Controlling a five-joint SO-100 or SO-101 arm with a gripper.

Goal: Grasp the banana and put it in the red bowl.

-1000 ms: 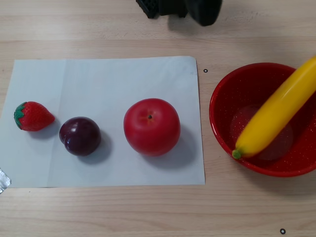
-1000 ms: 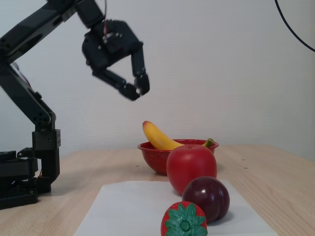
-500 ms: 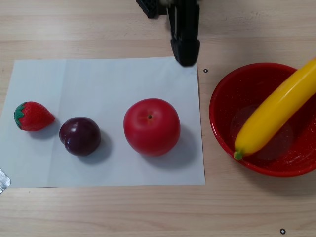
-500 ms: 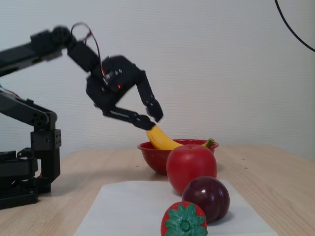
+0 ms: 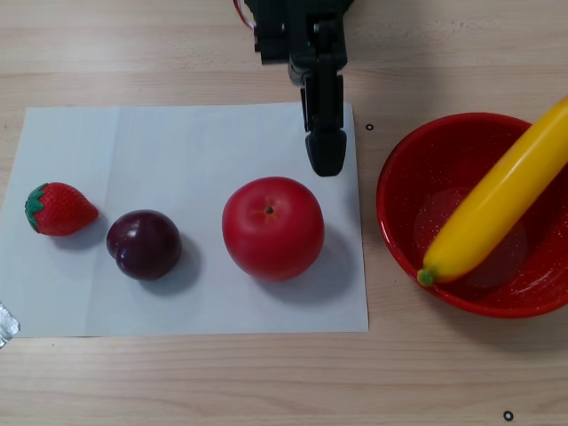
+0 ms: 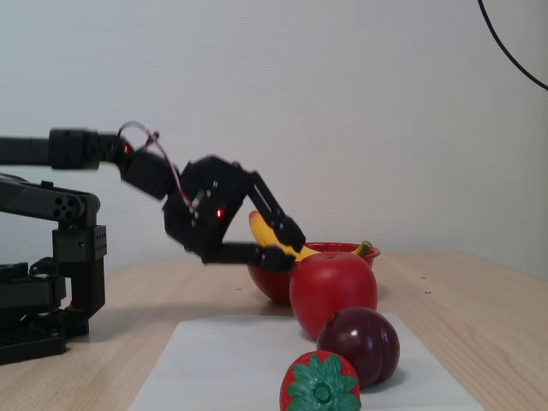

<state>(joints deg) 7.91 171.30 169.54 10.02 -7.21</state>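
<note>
While the banana point(image 5: 493, 207) lies propped across the red bowl point(image 5: 404, 232), the gripper point(image 6: 285, 247), jaws parted and empty, has dropped from high up to just behind the apple point(image 5: 272, 228), apparently a deliberate descent despite the finished placement.

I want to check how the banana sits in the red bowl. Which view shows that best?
The other view, looking down: the banana lies diagonally across the red bowl, its green stem end on the near rim. In the fixed view, the gripper and the apple hide much of the banana.
</note>
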